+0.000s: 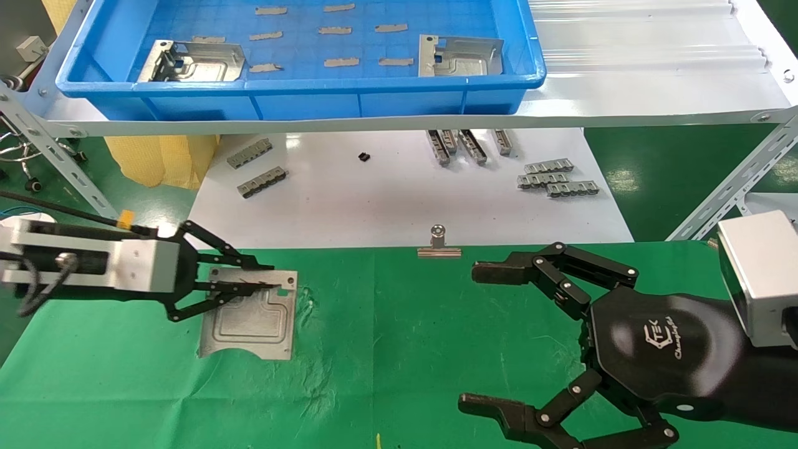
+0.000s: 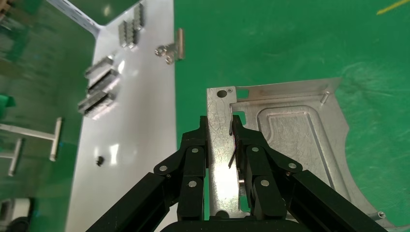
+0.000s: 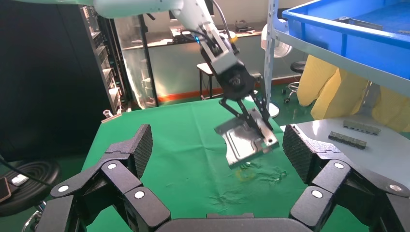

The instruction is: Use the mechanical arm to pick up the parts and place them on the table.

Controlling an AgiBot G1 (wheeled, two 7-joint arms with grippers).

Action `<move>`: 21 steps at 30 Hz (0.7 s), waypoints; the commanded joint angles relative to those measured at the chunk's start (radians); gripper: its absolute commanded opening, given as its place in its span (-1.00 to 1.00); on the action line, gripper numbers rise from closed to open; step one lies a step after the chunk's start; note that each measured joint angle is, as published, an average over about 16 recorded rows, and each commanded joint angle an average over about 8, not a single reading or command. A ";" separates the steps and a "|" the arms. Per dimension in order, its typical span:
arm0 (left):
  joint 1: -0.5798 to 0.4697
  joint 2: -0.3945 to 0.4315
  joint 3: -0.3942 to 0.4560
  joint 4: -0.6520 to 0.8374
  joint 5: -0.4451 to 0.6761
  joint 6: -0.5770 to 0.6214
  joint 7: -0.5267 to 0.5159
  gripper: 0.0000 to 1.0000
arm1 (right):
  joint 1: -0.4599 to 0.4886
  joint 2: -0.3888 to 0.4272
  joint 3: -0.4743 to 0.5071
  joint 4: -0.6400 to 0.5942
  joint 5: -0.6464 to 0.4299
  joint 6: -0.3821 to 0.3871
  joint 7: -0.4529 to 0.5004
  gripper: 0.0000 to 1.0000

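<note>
My left gripper [image 1: 268, 279] is shut on the bent flange of a silver sheet-metal part [image 1: 249, 321], low over the left side of the green cloth table [image 1: 405, 343]. In the left wrist view the fingers [image 2: 196, 145] clamp the flange strip of the part [image 2: 295, 130] from both sides. The right wrist view shows the part [image 3: 241, 142] tilted, close above the cloth. Two more parts [image 1: 193, 62] [image 1: 461, 57] lie in the blue bin [image 1: 299, 84]. My right gripper [image 1: 483, 340] is open and empty over the cloth at the right.
The blue bin sits on a silvery shelf [image 1: 642, 62] at the back. Below it a white board [image 1: 386, 193] carries grey toothed strips [image 1: 558, 178] [image 1: 255, 168]. A binder clip [image 1: 439, 244] holds the cloth's far edge. Slanted shelf struts stand at both sides.
</note>
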 commanded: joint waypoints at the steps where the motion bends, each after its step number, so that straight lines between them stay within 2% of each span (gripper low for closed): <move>1: 0.006 0.027 0.012 0.049 0.007 -0.007 0.046 -1.00 | 0.000 0.000 0.000 0.000 0.000 0.000 0.000 1.00; 7: 0.025 0.086 0.023 0.151 0.016 -0.021 0.093 -0.99 | 0.000 0.000 0.000 0.000 0.000 0.000 0.000 1.00; 8: 0.027 0.093 0.024 0.163 0.018 -0.025 0.099 -0.89 | 0.000 0.000 0.000 0.000 0.000 0.000 0.000 1.00; 15: 0.034 0.127 0.033 0.224 0.031 -0.058 0.128 0.85 | 0.000 0.000 0.000 0.000 0.000 0.000 0.000 1.00; 16: 0.036 0.131 0.034 0.231 0.032 -0.063 0.129 1.00 | 0.000 0.000 0.000 0.000 0.000 0.000 0.000 1.00; 21: 0.042 0.146 0.031 0.257 0.028 -0.079 0.118 1.00 | 0.000 0.000 0.000 0.000 0.000 0.000 0.000 1.00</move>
